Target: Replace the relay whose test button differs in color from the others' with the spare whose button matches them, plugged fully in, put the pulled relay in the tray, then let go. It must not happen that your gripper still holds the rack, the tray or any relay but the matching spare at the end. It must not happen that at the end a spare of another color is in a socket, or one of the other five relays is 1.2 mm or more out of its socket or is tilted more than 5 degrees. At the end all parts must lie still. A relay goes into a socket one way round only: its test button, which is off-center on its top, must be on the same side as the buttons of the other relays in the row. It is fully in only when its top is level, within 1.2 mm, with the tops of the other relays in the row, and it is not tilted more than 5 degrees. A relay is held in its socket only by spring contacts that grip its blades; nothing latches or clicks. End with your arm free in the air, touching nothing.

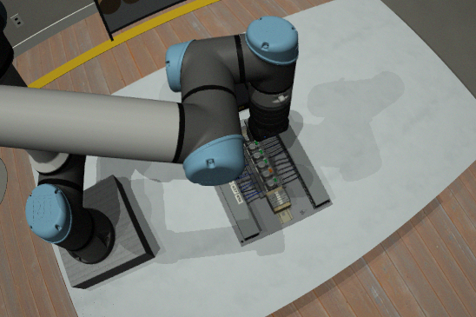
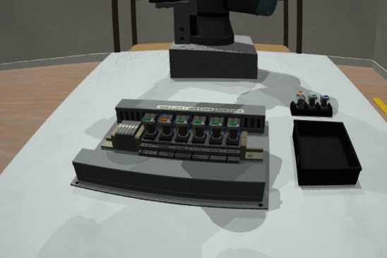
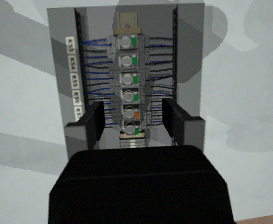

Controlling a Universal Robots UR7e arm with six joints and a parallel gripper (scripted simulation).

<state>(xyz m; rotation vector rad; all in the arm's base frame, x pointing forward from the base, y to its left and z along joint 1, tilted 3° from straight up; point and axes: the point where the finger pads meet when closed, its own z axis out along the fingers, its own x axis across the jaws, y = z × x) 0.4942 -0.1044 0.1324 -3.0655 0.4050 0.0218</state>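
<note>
Hovering released and empty above the row, the claw [image 3: 133, 120] has yet to straddle the orange-button relay [image 3: 131, 114] (second from the left end); small, rigid, spring-gripped, best pinched on flat sides.

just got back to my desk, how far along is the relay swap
Nothing looks done yet. The orange-button relay sits in the row, and the tray holds nothing. In hand: the open gripper hovers above the row, holding nothing. Left: pull that relay, tray it, plug in the green-button spare, let go.
</note>
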